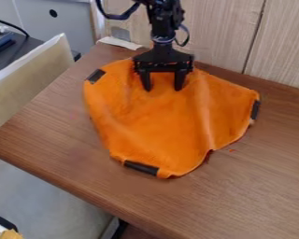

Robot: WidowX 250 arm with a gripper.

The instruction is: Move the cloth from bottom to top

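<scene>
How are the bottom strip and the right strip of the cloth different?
The bottom strip looks longer than the right strip. The bottom strip runs nearly sideways; the right strip runs nearly up and down. Both are dark and sit at the edge of the cloth.
</scene>
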